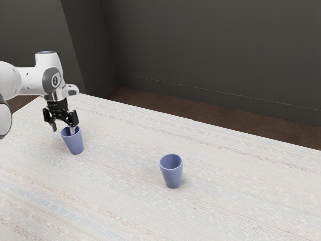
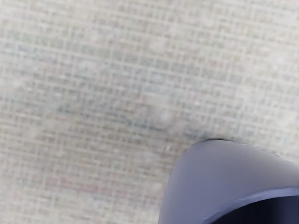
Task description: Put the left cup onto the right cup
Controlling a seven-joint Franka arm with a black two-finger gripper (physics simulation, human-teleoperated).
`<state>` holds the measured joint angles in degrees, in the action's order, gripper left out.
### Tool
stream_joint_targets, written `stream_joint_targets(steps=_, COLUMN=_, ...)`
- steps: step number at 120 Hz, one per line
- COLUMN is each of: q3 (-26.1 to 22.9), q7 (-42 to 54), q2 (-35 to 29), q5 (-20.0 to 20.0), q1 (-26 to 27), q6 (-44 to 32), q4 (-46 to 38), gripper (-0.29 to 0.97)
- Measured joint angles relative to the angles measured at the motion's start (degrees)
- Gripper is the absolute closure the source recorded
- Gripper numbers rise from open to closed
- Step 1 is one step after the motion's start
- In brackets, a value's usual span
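Progress is sitting near the start, as I am reading it. I am holding the gripper [image 1: 63, 128] right over the left cup [image 1: 73, 143], which is standing on the table [image 1: 225, 191] toward the exterior view's left. It is standing upright, its mouth facing up. The claw is standing wide apart. One of its fingers [image 1: 53, 125] is hanging outside the cup and the other seems to be dipping at the rim, so the cup wall is lying between them. I am not seeing both fingers pressing on it, so I am judging that the claw is grasping nothing at this point.

From the hand camera, the same cup [image 2: 224, 182] is looming just under the hand, and its base appears to be resting on the tabletop [image 2: 93, 93].

The right cup [image 1: 171, 173] is standing upright and alone, well apart from the arm toward the exterior view's right, mouth up and nothing on it.

So the approach is looking done. The squeeze on the rim, the lift, the carry across and the lowering onto the right cup are all waiting.
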<state>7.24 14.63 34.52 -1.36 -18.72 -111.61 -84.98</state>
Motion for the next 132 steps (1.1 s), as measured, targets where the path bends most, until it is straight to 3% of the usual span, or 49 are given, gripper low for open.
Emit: stream_joint_targets(steps=132, q3=-0.3, q7=0.0, q2=0.8, q5=0.0, q1=-0.5, q6=-0.2, q4=0.9, gripper=0.45)
